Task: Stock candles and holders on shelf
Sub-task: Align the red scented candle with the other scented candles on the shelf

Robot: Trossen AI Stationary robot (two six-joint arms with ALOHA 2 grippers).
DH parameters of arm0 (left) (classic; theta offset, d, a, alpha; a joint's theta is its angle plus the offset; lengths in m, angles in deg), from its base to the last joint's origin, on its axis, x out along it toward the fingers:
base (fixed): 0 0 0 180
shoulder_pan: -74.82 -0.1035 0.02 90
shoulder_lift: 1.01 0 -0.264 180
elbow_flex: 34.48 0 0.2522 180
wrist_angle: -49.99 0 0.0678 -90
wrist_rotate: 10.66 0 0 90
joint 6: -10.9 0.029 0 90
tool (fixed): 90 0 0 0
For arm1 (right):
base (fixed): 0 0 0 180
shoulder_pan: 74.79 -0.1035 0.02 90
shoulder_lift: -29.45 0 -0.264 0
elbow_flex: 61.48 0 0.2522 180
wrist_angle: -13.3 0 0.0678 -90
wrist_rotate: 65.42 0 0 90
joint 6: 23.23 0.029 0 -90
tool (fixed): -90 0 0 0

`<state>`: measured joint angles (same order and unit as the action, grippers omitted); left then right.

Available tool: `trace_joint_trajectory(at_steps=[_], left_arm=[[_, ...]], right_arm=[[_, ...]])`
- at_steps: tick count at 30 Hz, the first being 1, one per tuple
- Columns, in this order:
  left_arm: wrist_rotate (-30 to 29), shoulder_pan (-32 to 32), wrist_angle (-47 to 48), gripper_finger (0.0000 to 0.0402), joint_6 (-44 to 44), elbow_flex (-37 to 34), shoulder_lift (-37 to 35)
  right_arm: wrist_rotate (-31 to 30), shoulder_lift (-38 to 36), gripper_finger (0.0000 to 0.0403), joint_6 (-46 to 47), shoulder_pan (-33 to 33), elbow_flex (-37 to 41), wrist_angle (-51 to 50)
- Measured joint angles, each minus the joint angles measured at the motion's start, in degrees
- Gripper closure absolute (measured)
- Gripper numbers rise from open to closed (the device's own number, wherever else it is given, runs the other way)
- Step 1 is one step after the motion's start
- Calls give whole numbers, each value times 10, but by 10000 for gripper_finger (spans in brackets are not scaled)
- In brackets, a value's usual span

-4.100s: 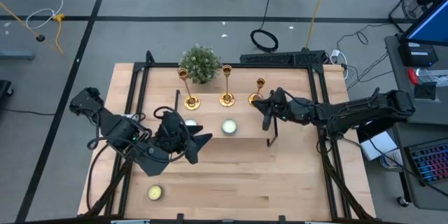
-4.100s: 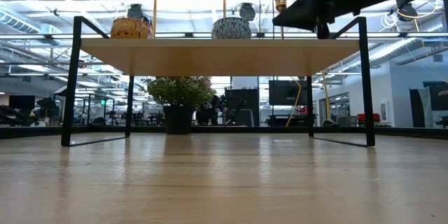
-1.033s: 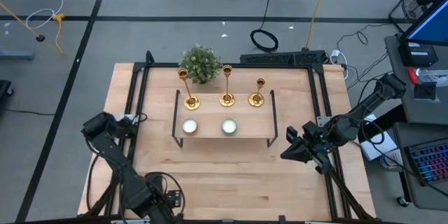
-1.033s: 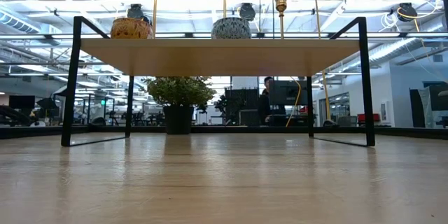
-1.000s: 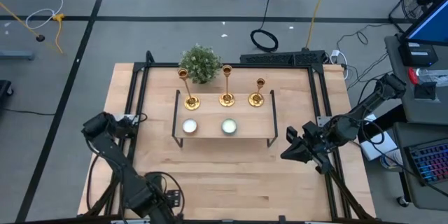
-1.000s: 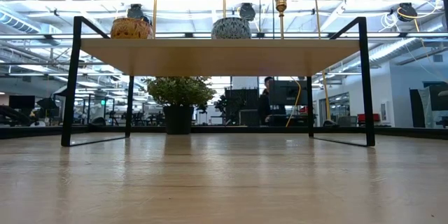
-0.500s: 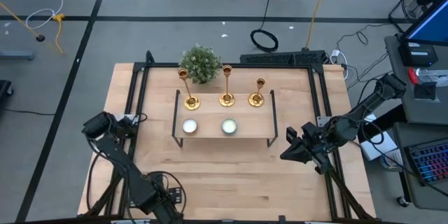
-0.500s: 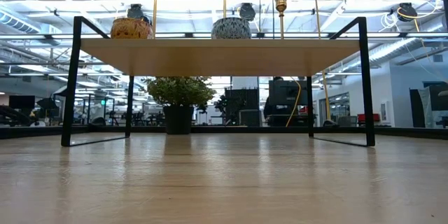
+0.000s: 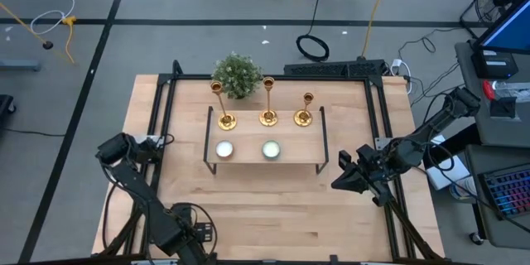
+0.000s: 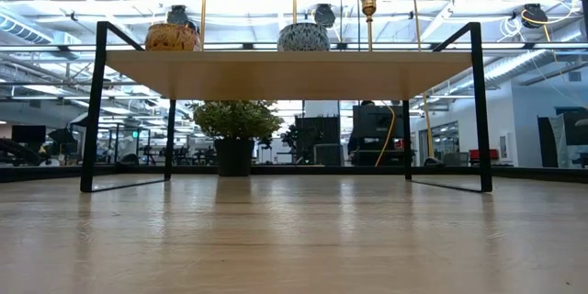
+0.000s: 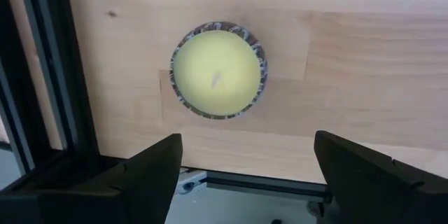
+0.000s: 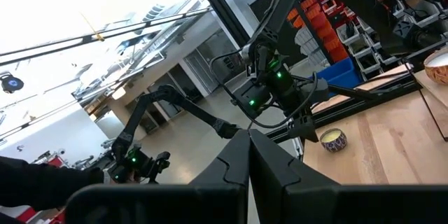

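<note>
While on the table, yellowish candle (image 11: pixel 218 73) below open left gripper (image 11: pixel 248 175)

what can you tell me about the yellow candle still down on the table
The yellow candle is a small, squat, round one with a smooth pale yellow wax top and a faint wick mark at its centre. A thin patterned rim rings it, like a shallow cup or tin. It sits upright on the light-wood tabletop, close to the black frame rail at the table's edge, not on the shelf. Nothing touches it: the left gripper hangs above it with its fingers open and apart from it.
</note>
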<state>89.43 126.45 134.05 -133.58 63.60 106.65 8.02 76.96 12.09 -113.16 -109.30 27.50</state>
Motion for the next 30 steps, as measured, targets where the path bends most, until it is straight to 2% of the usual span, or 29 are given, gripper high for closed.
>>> trace_joint_trajectory(at_steps=[4,8,19,25,30], left_arm=[[19,6,12,92,-3,0,0],[34,8,39,131,-7,2,0],[49,4,110,301,11,6,-24],[49,6,110,388,23,6,-24],[63,7,128,393,23,6,-24]], right_arm=[[0,0,403,0,0,0,0],[0,0,403,0,0,0,0],[-1,0,403,1,0,0,1],[-1,0,403,1,0,0,5],[-11,2,403,1,0,0,6]])
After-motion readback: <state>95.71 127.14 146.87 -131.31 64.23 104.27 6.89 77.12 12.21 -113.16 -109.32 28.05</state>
